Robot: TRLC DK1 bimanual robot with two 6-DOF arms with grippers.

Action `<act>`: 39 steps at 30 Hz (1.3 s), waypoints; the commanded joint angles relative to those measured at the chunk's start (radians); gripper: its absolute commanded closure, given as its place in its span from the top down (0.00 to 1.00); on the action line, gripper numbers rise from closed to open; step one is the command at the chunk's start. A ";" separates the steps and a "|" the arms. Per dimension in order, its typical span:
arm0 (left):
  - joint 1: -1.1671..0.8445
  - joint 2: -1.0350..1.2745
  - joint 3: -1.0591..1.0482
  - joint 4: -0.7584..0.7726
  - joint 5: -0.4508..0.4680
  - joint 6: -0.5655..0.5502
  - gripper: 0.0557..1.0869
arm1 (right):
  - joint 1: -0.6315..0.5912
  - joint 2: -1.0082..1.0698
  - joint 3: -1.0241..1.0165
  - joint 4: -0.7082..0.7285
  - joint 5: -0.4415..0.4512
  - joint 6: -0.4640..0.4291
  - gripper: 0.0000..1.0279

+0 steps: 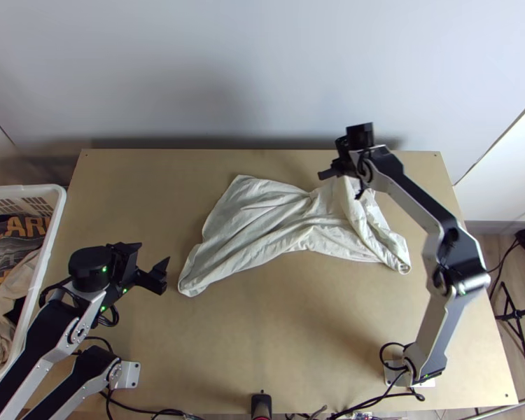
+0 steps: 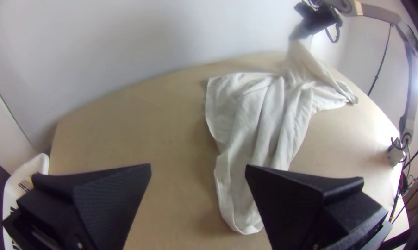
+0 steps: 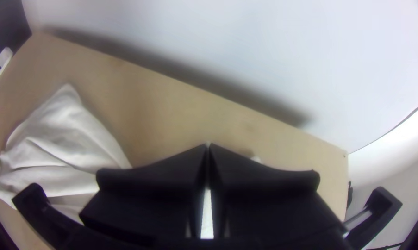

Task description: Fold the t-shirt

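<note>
T-shirt point(image 1: 255, 217), off-white, lies across the mid & far-R part of the worktop point(image 1: 283, 336), rumpled: its L part is spread fairly flat w/ long creases, the middle is drawn in narrow, and the R part is bunched, w/ a twisted fold running down to an end near the R side. Can't tell if that's sleeve or hem. R pincer point(image 1: 344, 175) is over the far edge of the worktop, R of centre, tips together w/ a bit of the shirt nipped between; cloth rises off the worktop to it in a peak, seen in L wrist view too. Can't tell which part of the garment it has. R wrist view has its fingers point(image 3: 162, 173) meeting at the tips, a white strip of cloth btwn them lower down, & the spread part of the shirt off to one side. L pincer point(image 1: 150, 256) is above the worktop's L side, near the shirt's near-L corner but apart from it, fingers wide open, holding nothing. In L wrist view that corner of cloth lies beyond the gap, partly hidden by one finger point(image 2: 306, 194). White basket point(image 1: 58, 203) w/ mixed clothes point(image 1: 17, 245) in it, dark, orange & beige, sits beside the worktop's L edge. Cables point(image 1: 381, 399) run along the near edge, & a black stand point(image 1: 516, 318) is on the floor, R side.
</note>
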 commanded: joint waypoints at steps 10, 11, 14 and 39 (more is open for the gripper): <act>-0.236 0.043 -0.083 0.001 0.027 -0.197 0.96 | 0.040 -0.379 -0.226 0.011 -0.001 0.027 0.03; -0.240 0.049 -0.092 0.006 0.027 -0.195 0.96 | 0.045 -0.417 -0.236 0.011 -0.001 0.028 0.03; -0.252 0.054 -0.110 0.012 0.027 -0.189 0.96 | 0.060 -0.547 -0.261 0.007 -0.001 0.057 0.03; -0.530 0.284 -0.172 0.107 0.023 -0.192 0.96 | 0.046 -1.307 -0.371 -0.236 0.012 0.171 0.03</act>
